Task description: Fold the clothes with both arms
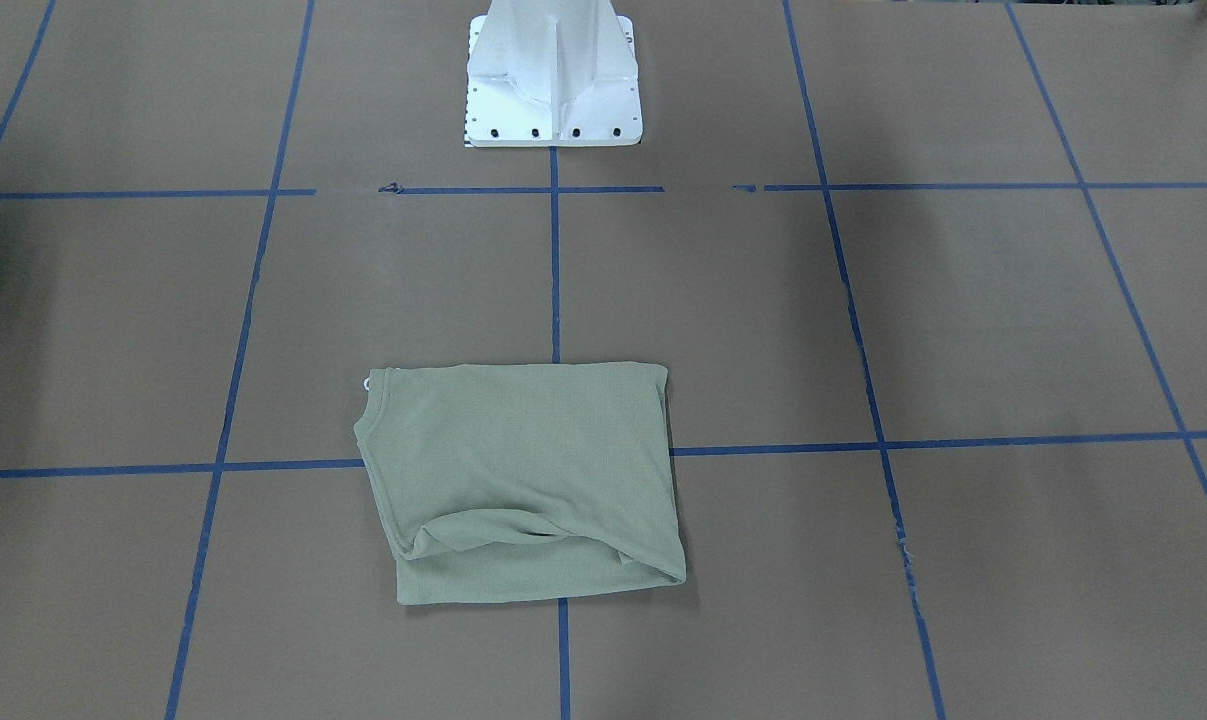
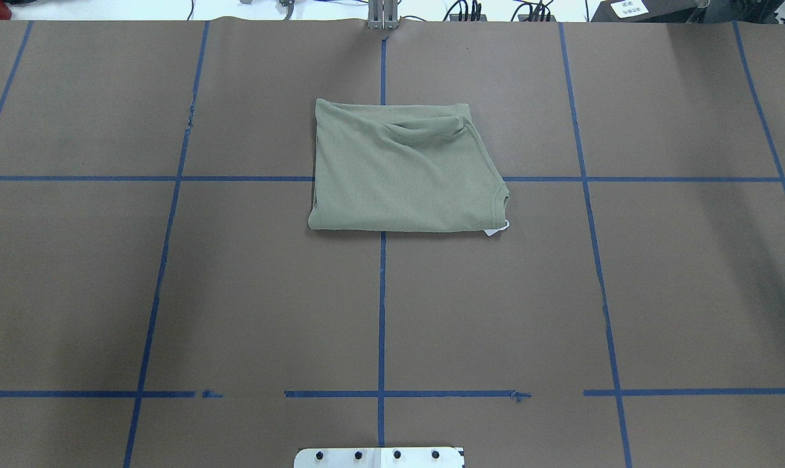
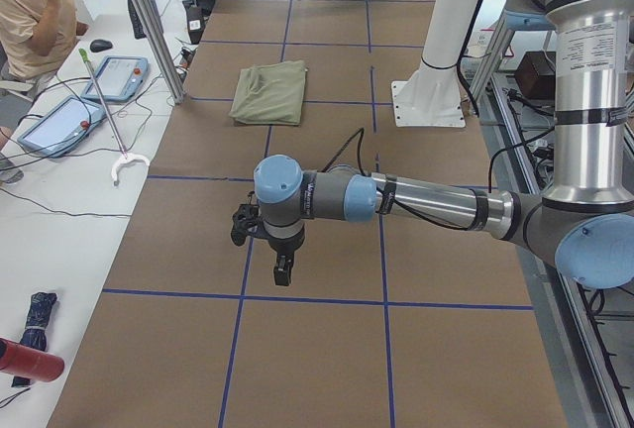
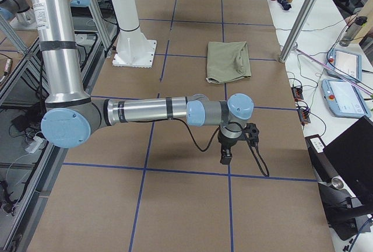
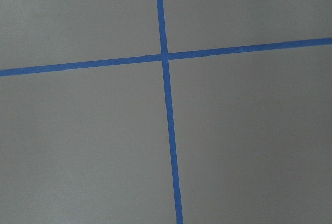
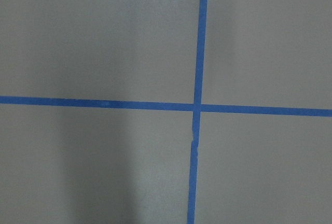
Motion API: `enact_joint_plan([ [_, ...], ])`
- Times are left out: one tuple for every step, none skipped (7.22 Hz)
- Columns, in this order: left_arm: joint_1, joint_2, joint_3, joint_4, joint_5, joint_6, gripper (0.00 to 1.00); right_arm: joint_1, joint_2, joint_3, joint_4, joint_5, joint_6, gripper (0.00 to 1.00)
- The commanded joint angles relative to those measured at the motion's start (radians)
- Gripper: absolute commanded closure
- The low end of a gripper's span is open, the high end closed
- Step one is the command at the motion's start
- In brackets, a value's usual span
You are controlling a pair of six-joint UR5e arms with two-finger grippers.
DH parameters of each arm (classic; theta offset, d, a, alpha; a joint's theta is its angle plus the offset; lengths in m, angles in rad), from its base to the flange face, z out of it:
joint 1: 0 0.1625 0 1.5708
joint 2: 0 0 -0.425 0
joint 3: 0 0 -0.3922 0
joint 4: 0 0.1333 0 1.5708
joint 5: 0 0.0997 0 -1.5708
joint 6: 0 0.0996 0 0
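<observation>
- A table (image 2: 236, 292) covered in brown paper is seen, marked into a grid by blue tape (image 2: 381, 292). A white pedestal (image 1: 553, 80) is bolted at its robot-side edge.
- In the overhead view the shirt (image 2: 399, 175) is found at 12 o'clock from the pedestal, in the far half of the table. It is laid flat as a folded rectangle over the crossing of the central tape line and a cross line.
- Its long axis is run from 9 to 3 o'clock in that view, across the table.
- The collar (image 2: 501, 198) is turned towards 4 o'clock, to the robot's right, and a white label (image 2: 496, 229) is shown at that corner. A loose fold is seen along the far edge, at 12 o'clock.
- The left arm (image 3: 426, 200) is stretched low over the table, with the left gripper (image 3: 282, 269) pointed down, well apart from the shirt (image 3: 269, 91).
- The right arm (image 4: 145, 111) is stretched likewise, with the right gripper (image 4: 226, 157) pointed down, well apart from the shirt (image 4: 228, 59).
- Whether either pair of jaws is apart or together cannot be told from the side views.
- Only paper and a tape crossing are shown in both wrist views.
- A seated person (image 3: 35, 12) is seen at 10 o'clock in the left side view.
</observation>
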Motion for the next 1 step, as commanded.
enact_joint_plan([
  [-0.001,-0.005,-0.041,0.003,-0.003,-0.002,0.0,0.0,0.0,-0.002,0.0,-0.001,0.0,0.0],
])
